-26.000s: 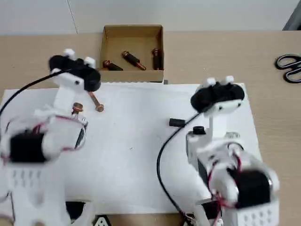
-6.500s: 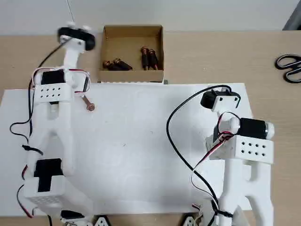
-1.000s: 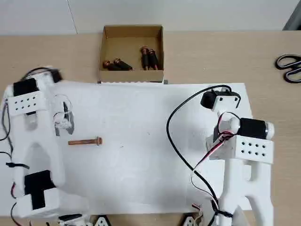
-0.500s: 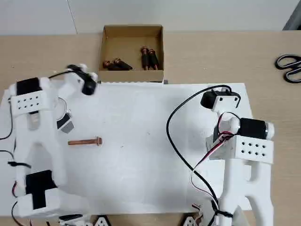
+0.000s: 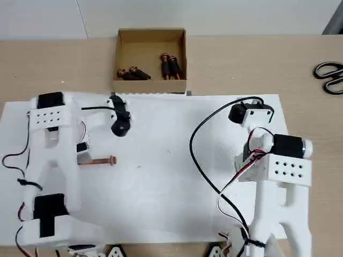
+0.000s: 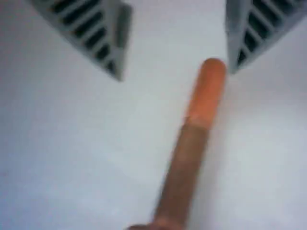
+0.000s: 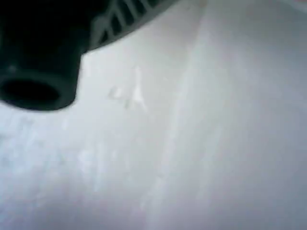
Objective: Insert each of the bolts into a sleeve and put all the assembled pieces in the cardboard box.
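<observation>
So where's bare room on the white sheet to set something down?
The sheet is bare in the middle, between the bolt and the black cable, down to its front edge. It is crowded around the left gripper, open at the bolt's tip, and in the cardboard box.

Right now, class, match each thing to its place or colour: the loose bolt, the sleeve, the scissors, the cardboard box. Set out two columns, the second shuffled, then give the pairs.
1 loose bolt
2 sleeve
3 scissors
4 cardboard box

A on the wooden table, off the white sheet
B black, hollow end showing
C holds assembled pieces
D copper, lying on the white sheet, tip inside the open left pincer

Pairs: 1-D, 2-B, 3-A, 4-C
</observation>
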Controlling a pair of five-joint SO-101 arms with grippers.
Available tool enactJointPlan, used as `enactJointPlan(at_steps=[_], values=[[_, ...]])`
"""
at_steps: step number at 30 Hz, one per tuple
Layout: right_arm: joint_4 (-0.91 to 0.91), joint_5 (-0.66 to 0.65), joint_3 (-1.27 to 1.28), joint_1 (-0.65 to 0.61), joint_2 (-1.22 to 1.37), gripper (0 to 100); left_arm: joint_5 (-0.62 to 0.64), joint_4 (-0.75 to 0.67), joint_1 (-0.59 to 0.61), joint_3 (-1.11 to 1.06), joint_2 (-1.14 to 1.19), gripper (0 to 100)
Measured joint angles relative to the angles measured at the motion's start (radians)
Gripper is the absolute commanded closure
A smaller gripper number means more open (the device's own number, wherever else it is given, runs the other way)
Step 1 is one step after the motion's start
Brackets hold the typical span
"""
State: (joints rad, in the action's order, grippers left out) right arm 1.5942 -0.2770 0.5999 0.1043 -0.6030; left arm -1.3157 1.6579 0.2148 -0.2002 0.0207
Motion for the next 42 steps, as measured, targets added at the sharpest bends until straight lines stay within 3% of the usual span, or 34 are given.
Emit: enactJointPlan(at_steps=[10,18,27,36,42], values=[[0.0,0.0,0.0,0.0,0.0,99.5,-0.008,0.008,-0.1,-0.055,0.0,80],[0.0,0.0,0.0,0.0,0.0,99.5,-0.008,-0.19,-0.112,-0.183,0.0,80],[0.0,0.0,0.0,0.0,0.0,99.5,-0.009,-0.287,-0.14,-0.219,0.034,80],[0.0,0.0,0.0,0.0,0.0,99.5,-0.014,-0.299,-0.143,-0.219,0.112,96],[0.0,0.0,0.0,0.0,0.0,99.5,-0.015,-0.298,-0.144,-0.221,0.112,100]])
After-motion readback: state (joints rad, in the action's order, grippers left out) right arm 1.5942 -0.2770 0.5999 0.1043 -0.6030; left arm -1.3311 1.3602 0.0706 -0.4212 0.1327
